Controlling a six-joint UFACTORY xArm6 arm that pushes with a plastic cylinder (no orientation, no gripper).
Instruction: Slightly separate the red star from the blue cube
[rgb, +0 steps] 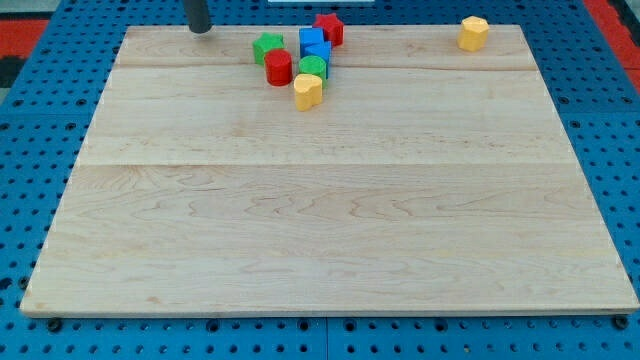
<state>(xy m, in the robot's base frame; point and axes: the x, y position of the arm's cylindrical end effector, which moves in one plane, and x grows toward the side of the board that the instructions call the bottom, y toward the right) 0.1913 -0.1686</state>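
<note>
Red star block touches blue cube at wooden desk top; green, red, yellow blocks crowd nearby. My tip sits well left (no end effector, just a rod).

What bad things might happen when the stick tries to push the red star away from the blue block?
The red star sits close to the board's top edge, so a hard push might slide it off. It touches the blue cube inside a tight cluster with the green block and red cylinder, so neighbours may shift too. My tip is off to the view's left and must get around them.
</note>
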